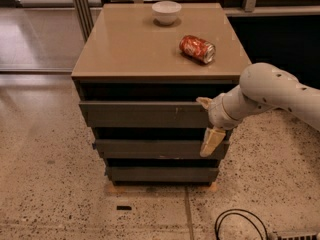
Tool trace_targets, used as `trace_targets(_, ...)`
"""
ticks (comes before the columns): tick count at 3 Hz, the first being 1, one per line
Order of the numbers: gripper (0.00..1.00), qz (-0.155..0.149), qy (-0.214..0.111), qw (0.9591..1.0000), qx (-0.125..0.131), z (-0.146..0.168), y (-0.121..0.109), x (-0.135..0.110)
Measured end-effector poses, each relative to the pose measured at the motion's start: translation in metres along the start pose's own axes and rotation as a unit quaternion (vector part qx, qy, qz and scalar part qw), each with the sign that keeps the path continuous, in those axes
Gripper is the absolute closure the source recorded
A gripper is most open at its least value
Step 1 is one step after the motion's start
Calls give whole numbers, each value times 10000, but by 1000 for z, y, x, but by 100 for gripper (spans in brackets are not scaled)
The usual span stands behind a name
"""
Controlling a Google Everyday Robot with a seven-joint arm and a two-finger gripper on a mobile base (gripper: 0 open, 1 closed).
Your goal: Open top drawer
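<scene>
My gripper [206, 127] sits right of centre in the frame, at the right end of the top drawer [142, 115]. Its fingers are spread apart, one tip at the front's upper edge and the other hanging beside the drawer below. The drawer front lies mid-frame, just under the table [125, 59] top. I'd hook the upper finger firmly behind that edge, then pull straight toward the bottom of the frame, level and slow. Pulling from one end could skew the drawer and jolt the can [197, 49] lying on its side.
</scene>
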State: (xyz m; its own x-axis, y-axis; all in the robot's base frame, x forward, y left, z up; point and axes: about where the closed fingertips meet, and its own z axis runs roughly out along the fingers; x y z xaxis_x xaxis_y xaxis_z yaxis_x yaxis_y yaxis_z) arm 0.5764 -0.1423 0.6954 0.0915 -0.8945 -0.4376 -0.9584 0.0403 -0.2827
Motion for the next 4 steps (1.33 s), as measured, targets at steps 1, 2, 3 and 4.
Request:
trace_targets(1,0,-63,-87,9999,-119,22,-12,-1)
trace_targets(2,0,-60,-261,9994,-237,41,-14,-6)
trace_targets(3,0,-67,-352,9989,-294,52,-16,-9)
trace_targets(4,0,-129,-328,9994,31,41,-41,-9)
